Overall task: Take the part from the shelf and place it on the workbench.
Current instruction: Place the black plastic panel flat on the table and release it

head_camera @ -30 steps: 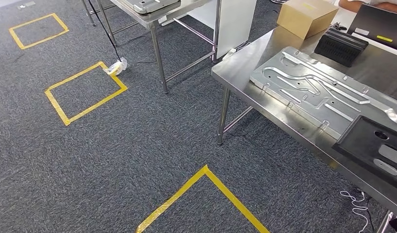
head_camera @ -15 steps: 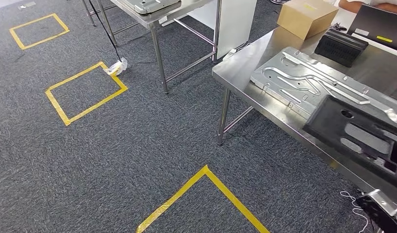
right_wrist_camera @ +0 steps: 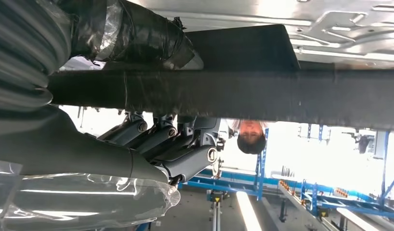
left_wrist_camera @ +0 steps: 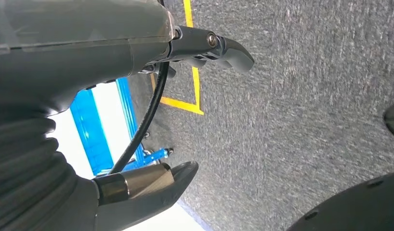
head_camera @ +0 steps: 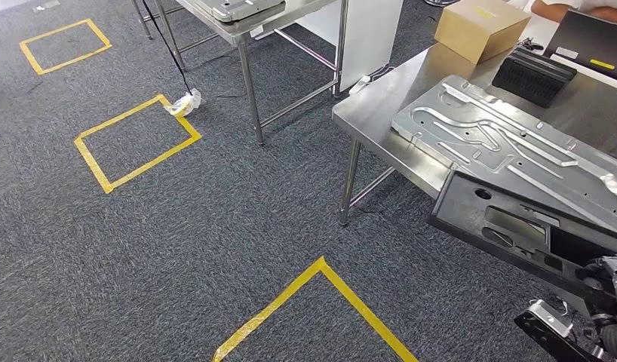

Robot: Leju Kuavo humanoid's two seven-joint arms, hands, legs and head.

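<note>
Clamped edgewise in right hand (right_wrist_camera: pixel 151 149): long rigid black moulded panel (head_camera: pixel 517 230), likely awkward, overhanging steel desk (head_camera: pixel 381 113); left fingers (left_wrist_camera: pixel 233 50) apart, idle.

head high, wrists apart, right holding part (head_camera: pixel 517 226)

Yellow tape squares (head_camera: pixel 136 143) on grey carpet (head_camera: pixel 215 226); cardboard box (head_camera: pixel 479 26); black ribbed block (head_camera: pixel 533 75); blue racking (right_wrist_camera: pixel 325 192)

The part (head_camera: pixel 517 230) I hold is matt black plastic. At two o'clock my workbench (head_camera: pixel 388 102) is brushed steel bearing a shiny stamped metal plate (head_camera: pixel 509 143). Rough grey carpet (head_camera: pixel 215 226) lies below.
</note>
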